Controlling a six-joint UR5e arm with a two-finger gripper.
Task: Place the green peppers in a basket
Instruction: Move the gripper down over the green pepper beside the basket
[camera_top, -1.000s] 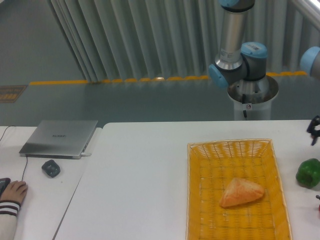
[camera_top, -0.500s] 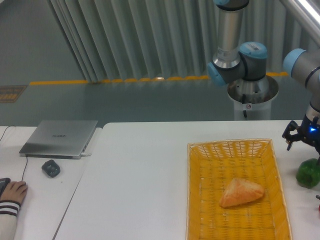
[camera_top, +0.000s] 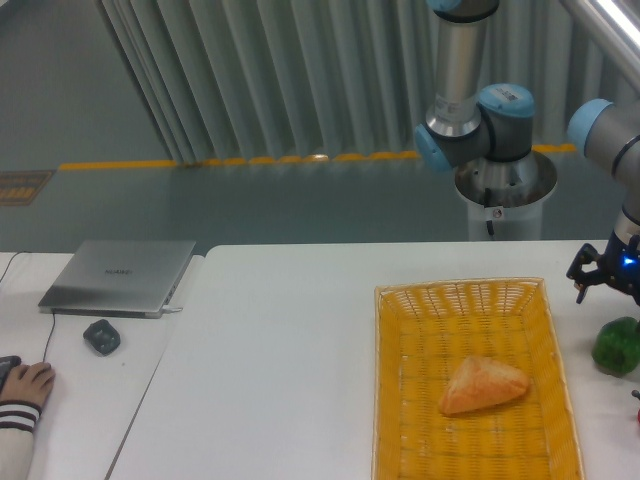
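Note:
The green pepper (camera_top: 617, 346) sits on the white table at the far right, just outside the right rim of the yellow-orange wicker basket (camera_top: 400, 400). My gripper (camera_top: 611, 283) hangs directly above the pepper, a short way off it, its dark fingers spread open and holding nothing. A blue light glows on its body. The pepper's right side is cut off by the frame edge.
A tan triangular bread piece (camera_top: 483, 385) lies inside the basket. A small red item (camera_top: 636, 396) shows at the right frame edge below the pepper. At the left are a laptop (camera_top: 120, 276), a mouse (camera_top: 101, 335) and a person's hand (camera_top: 22, 386).
The arm swung in from the right edge until the gripper stood over the pepper. In the last half second it barely shifted. The pepper stayed still.

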